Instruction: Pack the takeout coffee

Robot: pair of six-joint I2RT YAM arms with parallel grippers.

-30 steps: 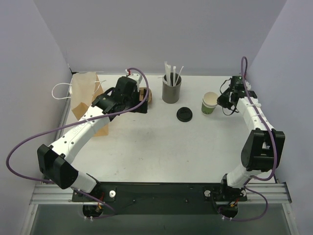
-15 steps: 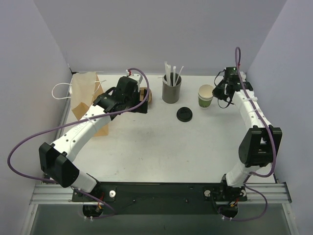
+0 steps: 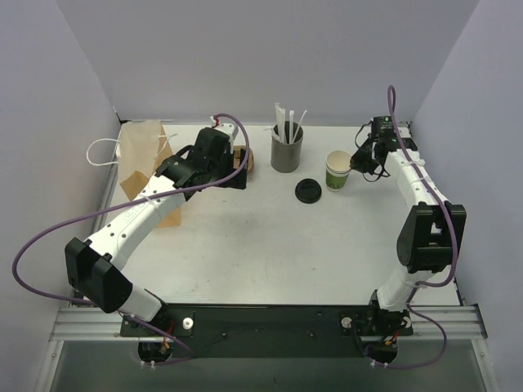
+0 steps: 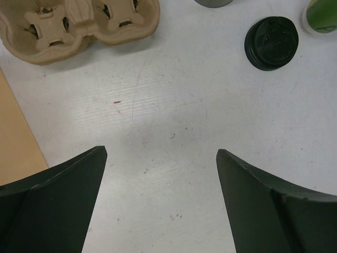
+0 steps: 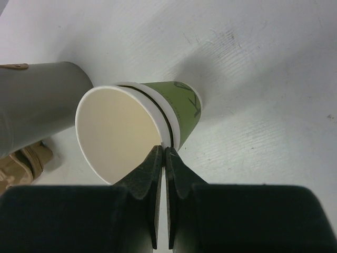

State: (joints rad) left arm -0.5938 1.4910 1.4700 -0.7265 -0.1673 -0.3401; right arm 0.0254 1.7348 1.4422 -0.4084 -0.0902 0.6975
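Observation:
No green cup with a black lid on it shows. A green paper cup (image 3: 337, 170) with a cream inside and no lid stands right of the grey straw holder (image 3: 287, 151). A round black lid (image 3: 308, 189) lies flat on the table just left of the cup. My right gripper (image 3: 353, 163) is shut on the cup's rim (image 5: 164, 138), one finger inside and one outside; the cup (image 5: 184, 100) leans in that view. My left gripper (image 3: 235, 173) is open and empty above the table (image 4: 160, 152), with the lid (image 4: 271, 42) ahead to its right.
A brown cardboard cup carrier (image 4: 79, 21) lies left of the straw holder (image 5: 37, 100), partly under my left arm. A brown paper bag (image 3: 143, 163) with white handles stands at the back left. Grey walls close the table on three sides.
My right gripper has carried the lidless green cup to the left, nearer the black lid and the straw holder. The left arm has not moved.

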